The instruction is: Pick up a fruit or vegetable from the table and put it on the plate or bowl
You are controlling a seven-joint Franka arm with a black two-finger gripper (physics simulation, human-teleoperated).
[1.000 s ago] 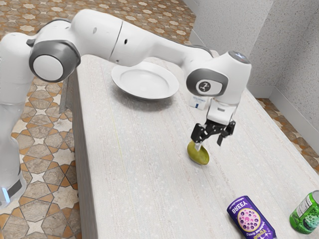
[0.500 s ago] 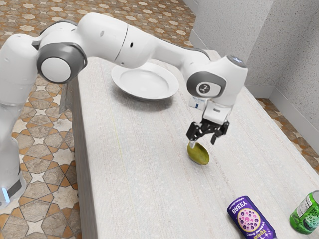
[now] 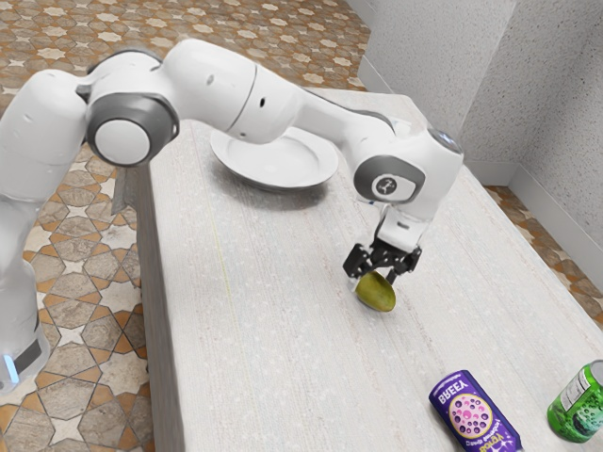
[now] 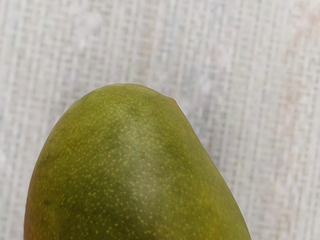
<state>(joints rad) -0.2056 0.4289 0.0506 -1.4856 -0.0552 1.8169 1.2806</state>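
A green mango (image 3: 378, 293) lies on the pale table in the exterior view, right of the middle. My gripper (image 3: 379, 269) hangs directly over it, open, with its black fingers (image 3: 354, 263) spread on either side of the mango's upper end. I cannot tell if they touch the skin. In the wrist view the mango (image 4: 135, 175) looms large and close just under my hand, speckled green. The white plate (image 3: 306, 168) stands farther back on the table, partly behind my arm, with nothing on it.
A purple can (image 3: 474, 415) lies near the front of the table, and a green can (image 3: 578, 401) stands at the exterior view's right edge. The table's long edge (image 3: 155, 311) drops to a tiled floor on the exterior view's left.
My hand has come down and shifted slightly toward the exterior view's left, from above the mango to straddling its top. The mango has not moved.
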